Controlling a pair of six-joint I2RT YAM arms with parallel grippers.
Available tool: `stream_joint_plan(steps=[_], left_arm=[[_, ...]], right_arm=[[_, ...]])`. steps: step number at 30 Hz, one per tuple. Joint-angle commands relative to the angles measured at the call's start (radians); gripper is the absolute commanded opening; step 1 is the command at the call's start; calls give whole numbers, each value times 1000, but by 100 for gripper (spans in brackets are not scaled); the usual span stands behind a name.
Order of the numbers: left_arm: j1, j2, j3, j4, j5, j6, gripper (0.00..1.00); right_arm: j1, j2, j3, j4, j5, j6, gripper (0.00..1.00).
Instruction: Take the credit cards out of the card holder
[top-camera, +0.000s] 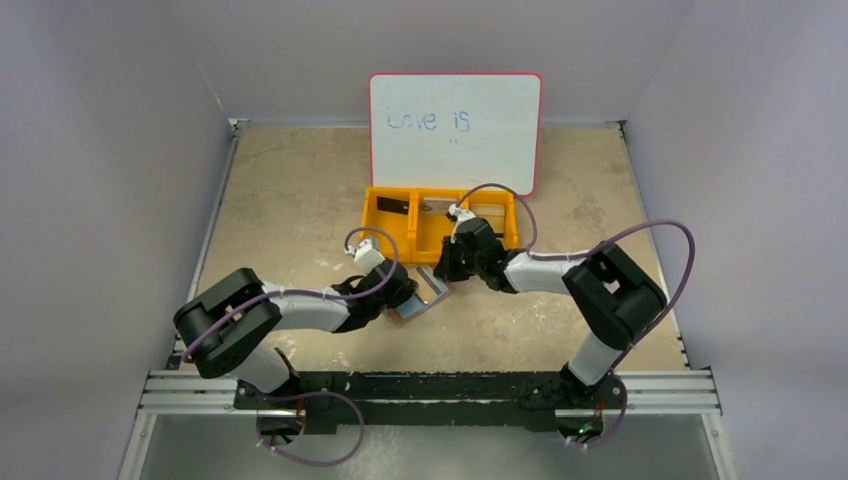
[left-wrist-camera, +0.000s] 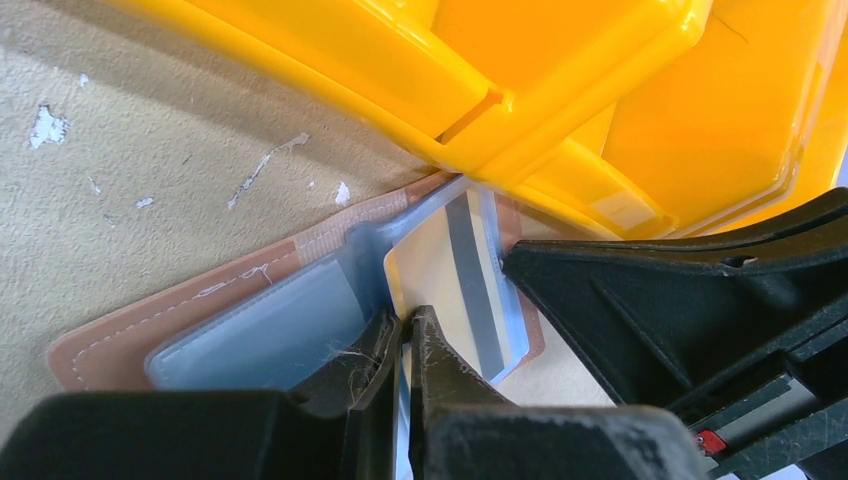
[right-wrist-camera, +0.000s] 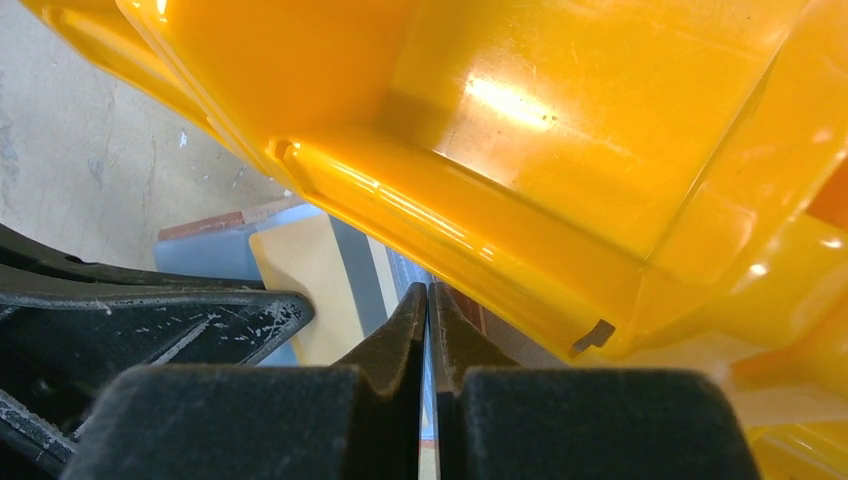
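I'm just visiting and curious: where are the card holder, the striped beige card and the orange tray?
card holder (left-wrist-camera: 170, 325): left wrist view, brown stitched cover.
striped beige card (left-wrist-camera: 428, 268): left wrist view, beige face beside the stripe.
orange tray (left-wrist-camera: 300, 50): left wrist view, side wall.

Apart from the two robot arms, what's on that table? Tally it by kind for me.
whiteboard: 1
orange tray: 1
card holder: 1
cards: 2 (beige striped card in the holder, black card in the tray's left compartment)
total: 5; something in the tray's middle compartment is too small to tell
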Motion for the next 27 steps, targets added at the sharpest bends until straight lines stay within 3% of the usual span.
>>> stream_joint_plan(steps=[1, 5, 7, 19, 24, 27], left_arm=[[-1, 10, 16, -97, 16, 64, 0], [-1, -8, 35, -133, 38, 165, 0], [-1, -21, 31, -146, 43, 201, 0], [-1, -140, -54, -77, 119, 336, 0], [-1, -128, -59, -16, 179, 357, 0], [-1, -122, -71, 19, 198, 347, 0]], right_arm=[[35, 29, -26, -125, -20, -2, 5], [29, -58, -54, -88, -153, 42, 25], [28, -96, -61, -66, -181, 63, 29], [1, -118, -133, 97, -276, 150, 22], [-6, -72, -126, 131, -322, 149, 31], [-5, -28, -102, 106, -251, 124, 29]])
